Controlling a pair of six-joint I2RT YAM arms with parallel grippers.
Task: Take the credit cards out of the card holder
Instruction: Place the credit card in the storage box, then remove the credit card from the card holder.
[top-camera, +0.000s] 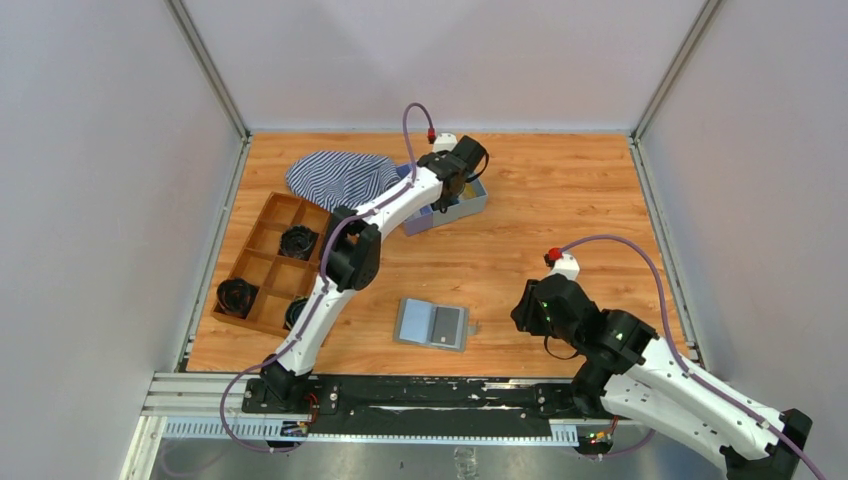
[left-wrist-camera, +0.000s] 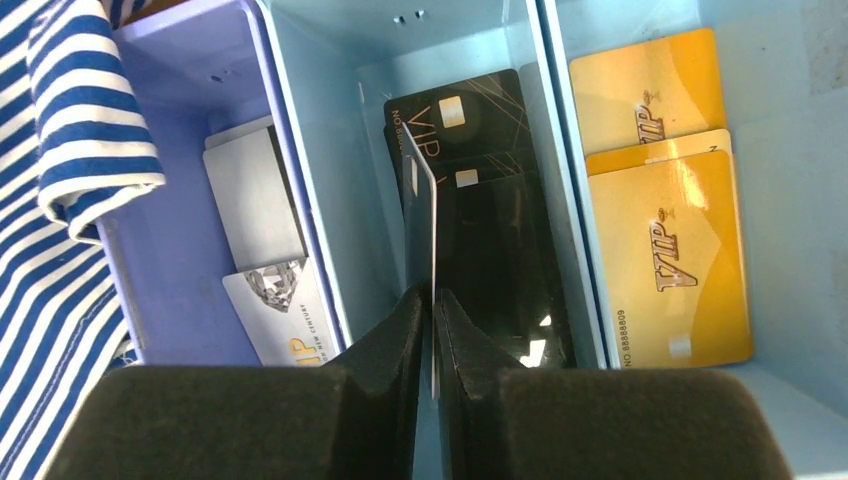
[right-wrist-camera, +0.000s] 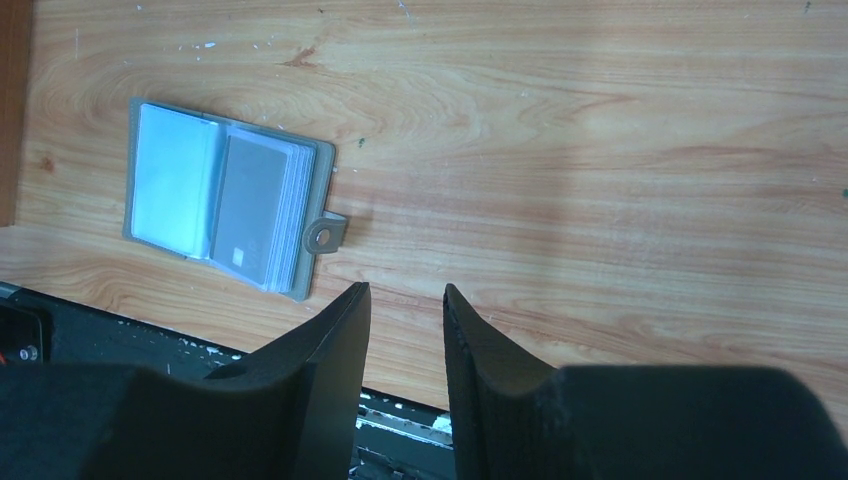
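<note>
The grey card holder (top-camera: 432, 324) lies open on the table near the front, with a grey credit card (right-wrist-camera: 250, 210) showing in its right pocket stack and its snap tab (right-wrist-camera: 324, 234) sticking out. My left gripper (left-wrist-camera: 432, 300) hangs over the blue tray (top-camera: 470, 205) at the back, shut on a thin credit card (left-wrist-camera: 422, 225) held edge-on above the middle compartment. Black cards (left-wrist-camera: 490, 230) lie in that compartment. Right of the holder, my right gripper (right-wrist-camera: 407, 292) hovers above bare wood, open and empty.
Gold cards (left-wrist-camera: 670, 250) fill the tray's right compartment and silver ones (left-wrist-camera: 255, 195) its left. A blue-striped cloth (top-camera: 340, 175) lies against the tray's left side. A brown divided box (top-camera: 270, 240) with black items sits at the table's left. The black rail (top-camera: 420, 395) runs along the front.
</note>
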